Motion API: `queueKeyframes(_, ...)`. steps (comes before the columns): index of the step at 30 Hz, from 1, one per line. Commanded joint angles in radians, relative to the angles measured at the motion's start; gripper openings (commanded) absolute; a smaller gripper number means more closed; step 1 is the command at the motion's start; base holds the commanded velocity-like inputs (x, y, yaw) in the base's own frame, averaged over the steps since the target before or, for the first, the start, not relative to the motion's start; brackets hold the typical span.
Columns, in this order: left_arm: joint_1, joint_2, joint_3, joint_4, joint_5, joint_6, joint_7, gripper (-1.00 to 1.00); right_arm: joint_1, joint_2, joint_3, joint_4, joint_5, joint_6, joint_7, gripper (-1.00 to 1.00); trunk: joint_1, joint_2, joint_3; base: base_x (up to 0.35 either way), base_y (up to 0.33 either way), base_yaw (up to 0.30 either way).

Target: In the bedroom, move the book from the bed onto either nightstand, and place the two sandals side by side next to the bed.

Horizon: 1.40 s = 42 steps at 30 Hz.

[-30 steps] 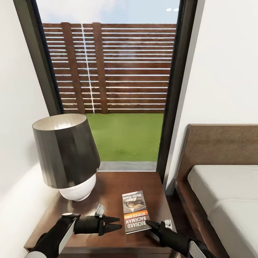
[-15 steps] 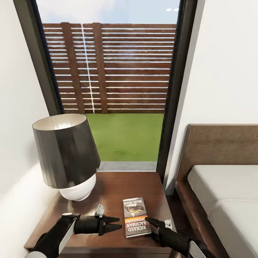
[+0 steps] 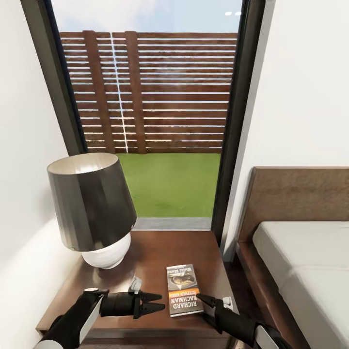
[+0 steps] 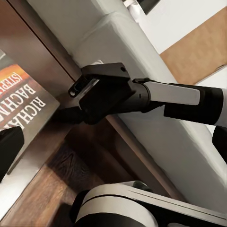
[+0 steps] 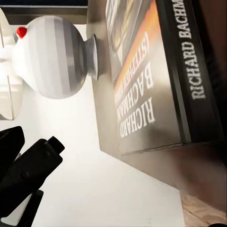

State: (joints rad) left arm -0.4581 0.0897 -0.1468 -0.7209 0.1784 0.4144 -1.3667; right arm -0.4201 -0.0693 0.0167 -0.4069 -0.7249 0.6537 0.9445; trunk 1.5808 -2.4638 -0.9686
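1. Book point(image 3: 183, 289): thick paperback, dark grey-black cover with a picture in the upper half, orange band across the middle, white lettering below.
2. Readable text: "RICHARD BACHMAN" on cover and spine in the right wrist view point(image 5: 156, 80); "(STEPHEN KING)" on the orange band. Smaller line at the cover's far end too small to read.
3. Lying flat on the nightstand point(image 3: 150, 252), toward its front right, cover up, title end nearest the robot.
4. Lamp point(image 3: 92, 208) with dark shade and white round base standing on the nightstand's back left, well apart from the book.
5. Left gripper point(image 3: 159, 300) hovering low just left of the book, fingers a narrow gap apart, holding nothing.
6. Right gripper point(image 3: 202, 300) at the book's near right corner, just beside it; contact not clear. Both fingers visible, standing apart.
7. Bed point(image 3: 300, 252) to the right of the nightstand, brown headboard, bare light-grey mattress.
8. Window point(image 3: 155, 121) behind: slatted brown fence, grass.
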Motion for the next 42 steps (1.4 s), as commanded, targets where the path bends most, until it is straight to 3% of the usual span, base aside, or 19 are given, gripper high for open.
queueKeyframes(1,-0.001,0.001,-0.006,0.0,0.009,0.011,0.001,1.0,0.0,-0.001,0.003,0.0,-0.001,0.004,-0.001,1.0,0.0,0.0,-0.001,-0.063,0.0,0.0)
queueKeyframes(27,-0.001,0.001,-0.006,0.003,0.009,0.011,0.001,1.0,0.0,0.0,0.003,0.0,-0.001,0.004,-0.001,1.0,0.0,0.0,-0.001,-0.075,0.0,0.0)
queueKeyframes(42,-0.001,-0.001,-0.007,0.002,0.009,0.012,0.001,1.0,0.0,-0.001,0.003,0.0,-0.001,0.004,-0.001,1.0,-0.058,0.105,0.046,0.0,0.0,0.0)
